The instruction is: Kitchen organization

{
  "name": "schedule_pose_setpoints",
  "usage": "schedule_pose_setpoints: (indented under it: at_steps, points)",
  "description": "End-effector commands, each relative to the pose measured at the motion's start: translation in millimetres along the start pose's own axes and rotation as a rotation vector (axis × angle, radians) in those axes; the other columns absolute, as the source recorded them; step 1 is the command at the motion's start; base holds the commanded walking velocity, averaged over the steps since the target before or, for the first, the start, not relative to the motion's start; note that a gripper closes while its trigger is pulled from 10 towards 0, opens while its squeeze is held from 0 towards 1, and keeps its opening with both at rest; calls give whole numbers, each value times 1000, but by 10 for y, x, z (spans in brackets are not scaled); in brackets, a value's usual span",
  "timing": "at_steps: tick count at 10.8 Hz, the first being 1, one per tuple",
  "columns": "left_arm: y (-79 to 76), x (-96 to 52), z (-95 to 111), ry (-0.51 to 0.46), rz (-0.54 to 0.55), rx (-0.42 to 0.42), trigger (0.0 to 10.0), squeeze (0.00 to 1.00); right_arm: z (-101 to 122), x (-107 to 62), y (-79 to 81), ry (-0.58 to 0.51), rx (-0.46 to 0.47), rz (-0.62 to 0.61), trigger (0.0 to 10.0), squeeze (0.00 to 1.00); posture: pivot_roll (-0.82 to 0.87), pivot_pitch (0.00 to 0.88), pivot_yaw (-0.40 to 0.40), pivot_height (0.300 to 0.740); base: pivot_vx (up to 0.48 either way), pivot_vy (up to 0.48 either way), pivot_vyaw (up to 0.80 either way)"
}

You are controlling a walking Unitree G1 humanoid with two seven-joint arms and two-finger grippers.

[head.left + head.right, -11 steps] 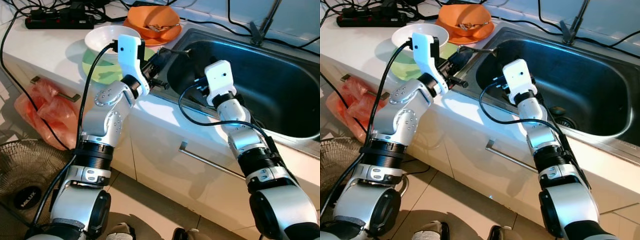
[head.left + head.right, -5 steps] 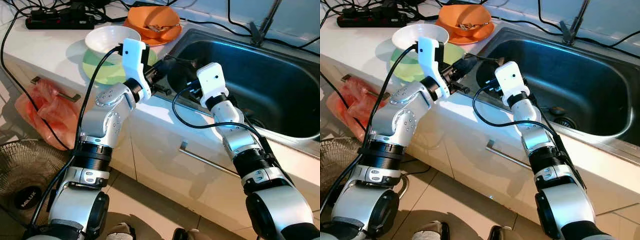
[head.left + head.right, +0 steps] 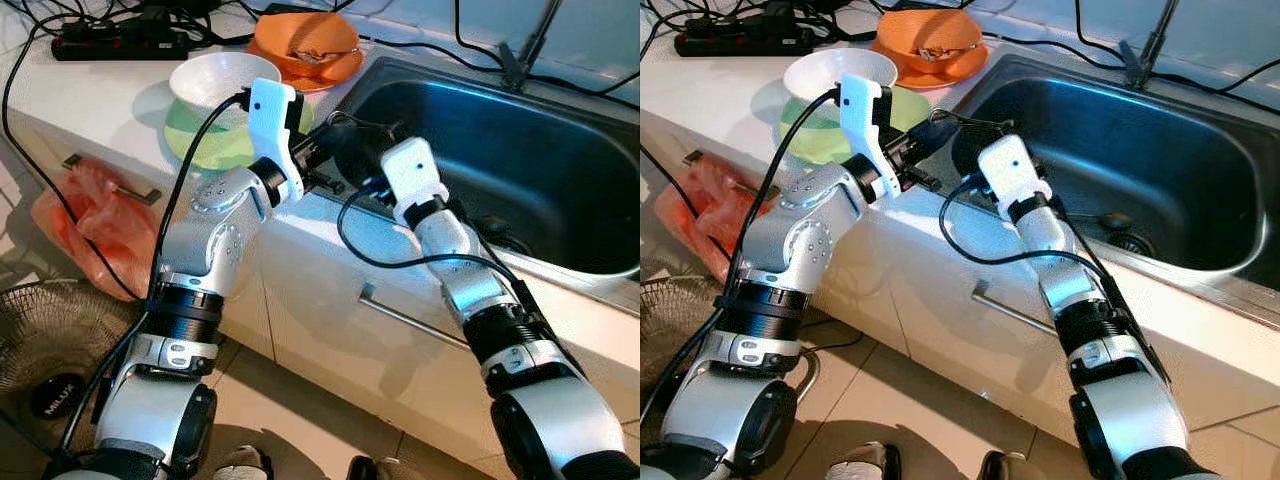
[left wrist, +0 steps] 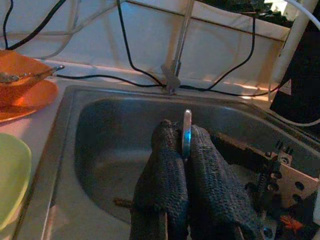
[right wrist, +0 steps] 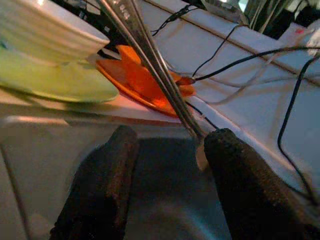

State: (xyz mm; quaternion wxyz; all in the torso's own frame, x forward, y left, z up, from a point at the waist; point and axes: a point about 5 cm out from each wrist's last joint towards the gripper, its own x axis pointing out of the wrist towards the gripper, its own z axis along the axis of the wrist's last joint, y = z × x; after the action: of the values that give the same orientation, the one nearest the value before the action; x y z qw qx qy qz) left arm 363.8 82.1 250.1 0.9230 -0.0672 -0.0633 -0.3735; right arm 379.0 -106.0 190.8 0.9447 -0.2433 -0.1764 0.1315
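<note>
Two silver arms meet at the near left corner of the steel sink [image 3: 560, 190] set in the white tabletop [image 3: 90, 90]. On the tabletop, a white bowl [image 3: 215, 82] sits on a green plate [image 3: 200, 145] beside an orange dish [image 3: 305, 45]. Left gripper [image 4: 182, 150] fingers are clamped on a metal spoon [image 4: 186, 132] over the basin; right gripper [image 5: 165, 165] fingers are spread around its tip. The writing "MILUX" is readable on the fan.
</note>
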Motion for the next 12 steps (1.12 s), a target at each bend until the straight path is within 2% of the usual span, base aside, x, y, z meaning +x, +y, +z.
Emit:
schedule_pose_setpoints:
  at_steps: [1,3,5,12]
  points:
    - [-34,36,99,-17,-22,21,10000,0,22,-5,-31,-19,-32,-9,10000,0,88,111,9,740,0,0,0]
    - [-40,33,87,-11,-30,10,10000,0,54,6,-82,-41,-118,-44,10000,0,90,109,11,740,0,0,0]
    - [-68,31,49,8,-49,1,10000,0,73,16,-76,-52,-143,-52,10000,0,90,106,16,740,0,0,0]
    - [-230,86,-26,39,-131,-8,10000,0,95,27,-3,-67,-147,-39,10000,0,88,96,22,740,0,0,0]
